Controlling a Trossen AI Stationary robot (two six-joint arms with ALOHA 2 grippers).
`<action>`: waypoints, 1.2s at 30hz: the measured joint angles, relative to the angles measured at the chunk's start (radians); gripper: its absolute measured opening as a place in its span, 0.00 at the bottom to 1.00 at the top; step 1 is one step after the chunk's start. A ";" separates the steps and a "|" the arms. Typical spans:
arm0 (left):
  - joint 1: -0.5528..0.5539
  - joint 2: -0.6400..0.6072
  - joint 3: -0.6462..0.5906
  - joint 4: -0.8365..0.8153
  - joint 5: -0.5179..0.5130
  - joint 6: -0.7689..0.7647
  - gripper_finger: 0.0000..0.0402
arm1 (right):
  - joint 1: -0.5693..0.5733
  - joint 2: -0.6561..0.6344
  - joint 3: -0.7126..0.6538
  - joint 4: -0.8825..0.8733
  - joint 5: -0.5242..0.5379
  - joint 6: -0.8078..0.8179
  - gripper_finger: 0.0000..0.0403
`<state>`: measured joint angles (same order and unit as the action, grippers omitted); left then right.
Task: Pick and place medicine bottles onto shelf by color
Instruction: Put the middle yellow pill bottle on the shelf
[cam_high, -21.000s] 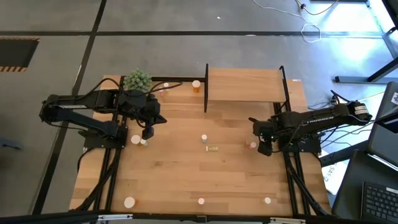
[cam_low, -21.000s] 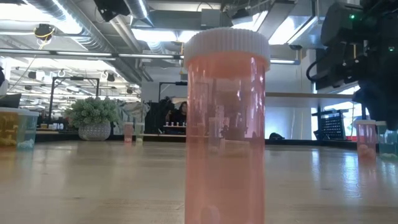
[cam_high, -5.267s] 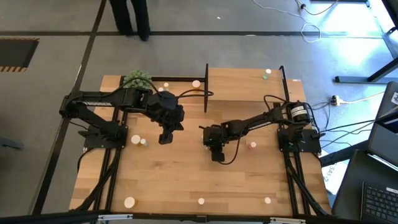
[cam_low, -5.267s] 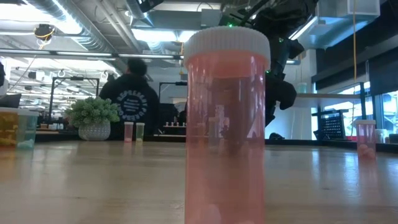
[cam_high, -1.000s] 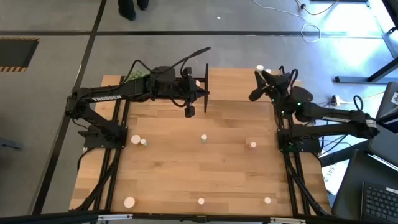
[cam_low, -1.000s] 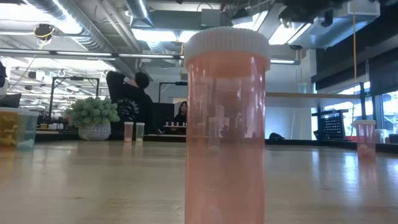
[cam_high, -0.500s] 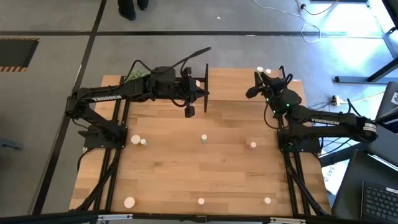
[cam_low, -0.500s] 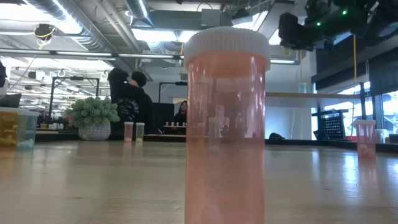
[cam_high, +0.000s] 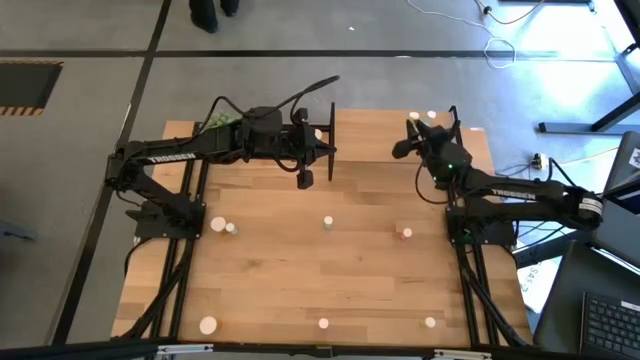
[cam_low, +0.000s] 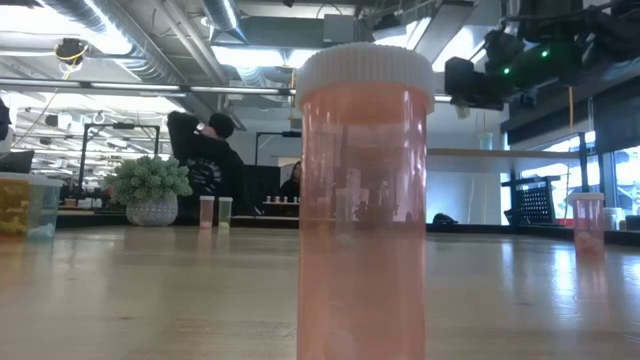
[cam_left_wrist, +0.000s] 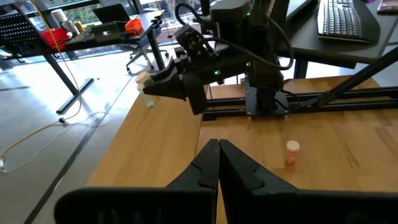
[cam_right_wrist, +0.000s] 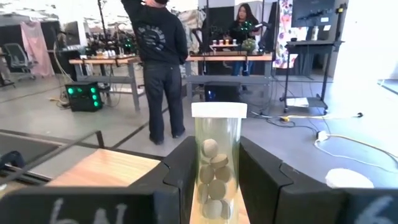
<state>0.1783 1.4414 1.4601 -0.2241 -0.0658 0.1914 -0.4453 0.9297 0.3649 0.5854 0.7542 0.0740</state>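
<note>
My right gripper (cam_right_wrist: 214, 165) pinches a pale greenish bottle (cam_right_wrist: 218, 162) of tablets upright over the shelf (cam_high: 385, 130), where one small bottle (cam_high: 432, 115) already stands at the far right corner. My left gripper (cam_left_wrist: 219, 163), fingers pressed together and empty, hangs by the shelf's left edge. I judge most remains: several bottles (cam_high: 327, 222) dot the table (cam_high: 290, 285), including the big pink one (cam_low: 364, 200).

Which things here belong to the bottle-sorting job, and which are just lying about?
Job: shelf; held bottle in the right claw; pink bottle by the low camera; loose bottles.
Lying about: plant ball; person behind.
</note>
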 joint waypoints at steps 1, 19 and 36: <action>0.000 0.000 0.000 0.000 0.000 0.002 0.00 | -0.005 0.009 0.000 0.000 -0.005 0.001 0.26; 0.000 0.000 0.000 0.000 0.000 0.002 0.00 | -0.024 0.132 0.000 -0.012 -0.015 0.030 0.26; 0.000 0.000 0.000 0.000 0.000 0.002 0.00 | -0.023 0.146 0.000 -0.103 -0.015 0.109 0.26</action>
<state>0.1780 1.4414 1.4601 -0.2237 -0.0658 0.1936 -0.4687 1.0762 0.3653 0.4827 0.7391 0.1830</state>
